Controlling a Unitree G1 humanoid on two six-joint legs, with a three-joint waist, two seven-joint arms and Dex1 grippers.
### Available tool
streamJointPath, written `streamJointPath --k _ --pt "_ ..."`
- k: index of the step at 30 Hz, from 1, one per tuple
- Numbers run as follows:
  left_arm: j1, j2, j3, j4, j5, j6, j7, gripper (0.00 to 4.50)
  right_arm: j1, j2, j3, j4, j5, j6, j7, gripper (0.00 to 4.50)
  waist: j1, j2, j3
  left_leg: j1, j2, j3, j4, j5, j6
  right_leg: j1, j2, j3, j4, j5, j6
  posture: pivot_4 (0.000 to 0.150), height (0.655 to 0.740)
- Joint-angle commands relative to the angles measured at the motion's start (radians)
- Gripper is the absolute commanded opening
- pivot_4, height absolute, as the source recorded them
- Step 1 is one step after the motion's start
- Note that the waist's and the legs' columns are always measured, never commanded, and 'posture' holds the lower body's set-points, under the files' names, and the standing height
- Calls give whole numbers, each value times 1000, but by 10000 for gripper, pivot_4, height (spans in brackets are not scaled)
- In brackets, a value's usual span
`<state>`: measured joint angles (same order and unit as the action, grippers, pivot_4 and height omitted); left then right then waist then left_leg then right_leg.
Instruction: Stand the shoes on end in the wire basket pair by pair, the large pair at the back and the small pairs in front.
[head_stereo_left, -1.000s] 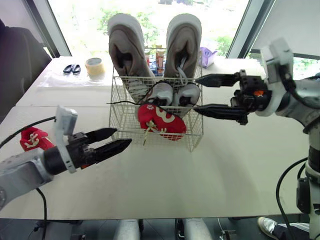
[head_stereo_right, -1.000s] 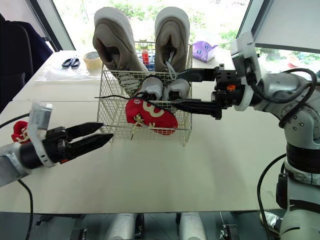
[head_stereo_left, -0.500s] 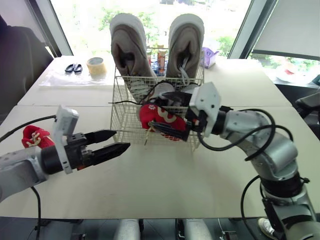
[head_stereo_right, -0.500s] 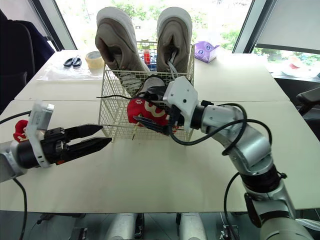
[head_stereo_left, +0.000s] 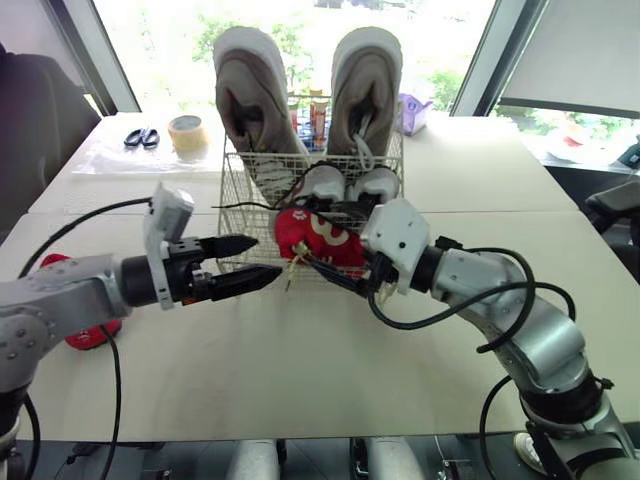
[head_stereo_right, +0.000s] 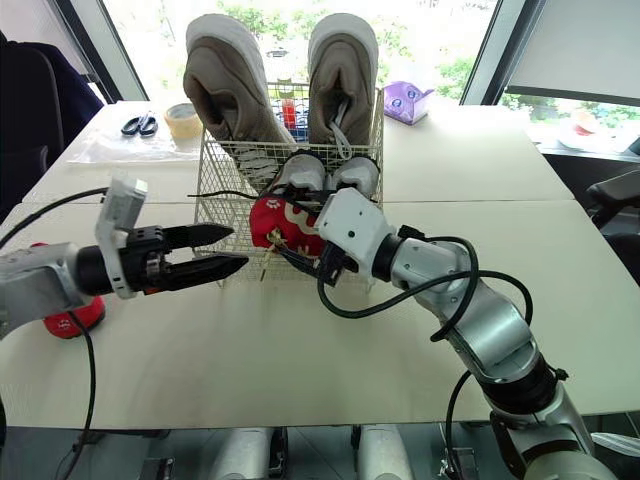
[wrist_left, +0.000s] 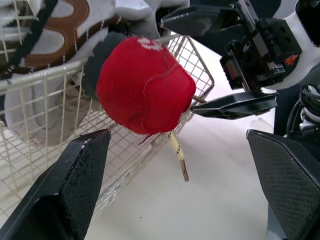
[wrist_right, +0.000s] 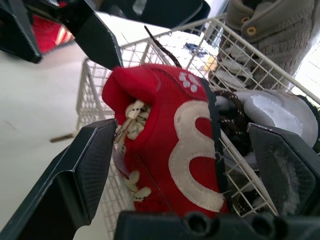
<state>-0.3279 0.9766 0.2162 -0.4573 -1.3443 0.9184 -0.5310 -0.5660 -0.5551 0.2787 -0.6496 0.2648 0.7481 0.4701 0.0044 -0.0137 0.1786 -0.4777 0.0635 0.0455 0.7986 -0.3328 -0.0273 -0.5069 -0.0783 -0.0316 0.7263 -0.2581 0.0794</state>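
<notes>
The wire basket (head_stereo_left: 250, 215) holds two large beige shoes (head_stereo_left: 255, 100) on end at the back. In front of them sit two small grey-white shoes (head_stereo_left: 322, 182). A small red shoe (head_stereo_left: 338, 238) with a white pattern leans against the basket's front wire, its laces hanging out. My right gripper (head_stereo_left: 310, 238) is open, one finger on either side of this red shoe (wrist_right: 170, 145). My left gripper (head_stereo_left: 268, 256) is open just left of it, empty, tips near the basket's front. The other red shoe (head_stereo_right: 70, 320) lies on the table at the far left.
A roll of tape (head_stereo_left: 187, 132) and scissors (head_stereo_left: 140, 137) lie at the back left. A purple box (head_stereo_left: 412, 112) sits behind the basket on the right, and bottles (head_stereo_left: 318, 110) stand behind the basket. A black cable (head_stereo_left: 110, 215) trails from my left arm.
My right arm swung in from the right of the basket to its front and now straddles the red shoe. My left gripper moved right, up to the basket's front.
</notes>
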Motion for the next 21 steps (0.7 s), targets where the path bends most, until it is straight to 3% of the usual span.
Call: streamJointPath --k 1,5,7,10,15,21 --pt "-12 7 21 -7 23 8 -29 44745 -16 20 39 -11 -84 -23 -41 45000 0 0 0 0 0 0 0 0 0 0 0 0 0 0 0 1500 6552" --pt "-25 13 28 -4 28 28 -47 44745 3 46 30 -20 -111 -14 -59 45000 1 0 0 0 0 0 0 0 0 0 0 0 0 0 0 1500 6552" --pt "-39 31 27 13 48 36 -79 45000 4 63 31 -19 -143 -20 -87 39419 3 0 0 0 0 0 0 0 0 0 0 0 0 0 0 1500 6552" --pt "-52 37 4 35 106 32 -125 45000 13 96 44 -32 -177 -10 -125 27109 4 0 0 0 0 0 0 0 0 0 0 0 0 0 0 1500 6552" --pt "-82 3 -30 48 157 34 -149 45000 43 106 45 -65 -209 21 -140 2348 7 -1 0 0 0 0 1 0 0 1 0 0 0 0 0 1500 6552" --pt "-117 -36 -85 73 223 31 -203 45000 106 141 20 -151 -267 66 -217 2348 9 -1 0 0 0 0 2 0 0 1 0 0 1 0 0 1500 6552"
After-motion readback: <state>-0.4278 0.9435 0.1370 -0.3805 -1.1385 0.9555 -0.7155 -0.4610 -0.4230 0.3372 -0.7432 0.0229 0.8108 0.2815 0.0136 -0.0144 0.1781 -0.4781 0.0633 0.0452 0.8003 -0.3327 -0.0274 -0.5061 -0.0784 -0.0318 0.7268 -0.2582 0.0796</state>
